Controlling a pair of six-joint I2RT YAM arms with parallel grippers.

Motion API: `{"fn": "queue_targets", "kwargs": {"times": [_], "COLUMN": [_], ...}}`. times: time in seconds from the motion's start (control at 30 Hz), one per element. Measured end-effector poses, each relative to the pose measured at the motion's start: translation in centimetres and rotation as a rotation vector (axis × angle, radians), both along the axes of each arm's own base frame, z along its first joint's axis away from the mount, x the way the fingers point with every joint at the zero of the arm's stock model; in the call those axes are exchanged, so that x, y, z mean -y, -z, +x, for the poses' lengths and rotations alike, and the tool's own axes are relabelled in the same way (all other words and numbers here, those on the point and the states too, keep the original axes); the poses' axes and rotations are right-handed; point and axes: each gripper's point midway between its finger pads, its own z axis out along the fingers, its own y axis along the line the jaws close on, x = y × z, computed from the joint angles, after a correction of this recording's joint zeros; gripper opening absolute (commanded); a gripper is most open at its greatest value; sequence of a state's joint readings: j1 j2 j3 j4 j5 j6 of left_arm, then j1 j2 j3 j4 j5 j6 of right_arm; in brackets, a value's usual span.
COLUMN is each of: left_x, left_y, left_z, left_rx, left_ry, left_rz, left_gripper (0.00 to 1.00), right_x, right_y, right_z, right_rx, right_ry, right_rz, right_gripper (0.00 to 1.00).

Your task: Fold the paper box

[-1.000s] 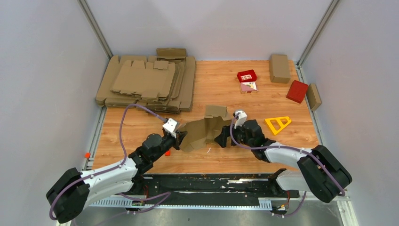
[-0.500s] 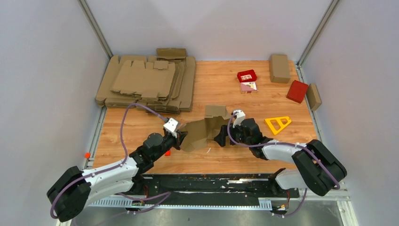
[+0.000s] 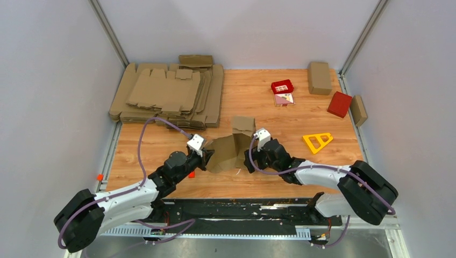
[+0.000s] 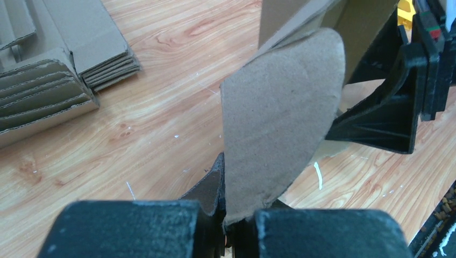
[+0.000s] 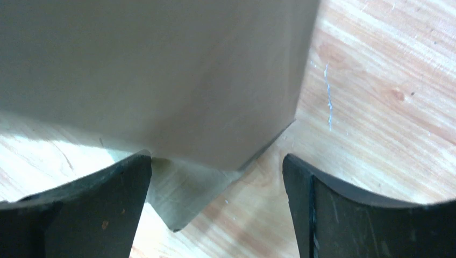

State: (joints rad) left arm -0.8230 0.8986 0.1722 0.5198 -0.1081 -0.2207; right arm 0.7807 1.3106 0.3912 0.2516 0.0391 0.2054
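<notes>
Shifted left against paper box (image 3: 232, 148), right gripper (image 3: 250, 159) gaping; left gripper (image 3: 206, 159) clamped on flap (image 4: 279, 121); folding barely half done.

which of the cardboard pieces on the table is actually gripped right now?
The half-folded paper box at table centre: the left gripper is shut on its rounded flap. The flat stack at the far left and folded cartons far right lie untouched.

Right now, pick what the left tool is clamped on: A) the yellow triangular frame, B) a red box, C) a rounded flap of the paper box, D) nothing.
C: in the left wrist view the left tool is shut on a rounded flap of the paper box.
</notes>
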Motion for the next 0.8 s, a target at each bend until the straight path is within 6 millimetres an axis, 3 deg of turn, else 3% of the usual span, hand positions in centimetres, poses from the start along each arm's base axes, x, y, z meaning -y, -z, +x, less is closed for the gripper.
{"fn": "queue_targets", "kwargs": {"times": [0.3,0.57,0.8], "left_x": [0.0,0.2,0.7], "left_y": [0.0,0.0,-0.2], "left_z": [0.0,-0.1,0.1], "left_rx": [-0.001,-0.002,-0.006], "left_ry": [0.000,0.012,0.022], "left_rz": [-0.001,-0.002,0.005], "left_gripper": [0.04,0.04,0.04], "right_x": [0.4,0.7,-1.0], "right_y": [0.7,-1.4,-2.7], "right_z": [0.1,1.2,2.4], "right_rx": [0.025,0.083,0.094], "right_ry": [0.010,0.011,-0.044], "right_rz": [-0.108,-0.078,-0.038], "right_gripper": [0.93,0.90,0.83]}}
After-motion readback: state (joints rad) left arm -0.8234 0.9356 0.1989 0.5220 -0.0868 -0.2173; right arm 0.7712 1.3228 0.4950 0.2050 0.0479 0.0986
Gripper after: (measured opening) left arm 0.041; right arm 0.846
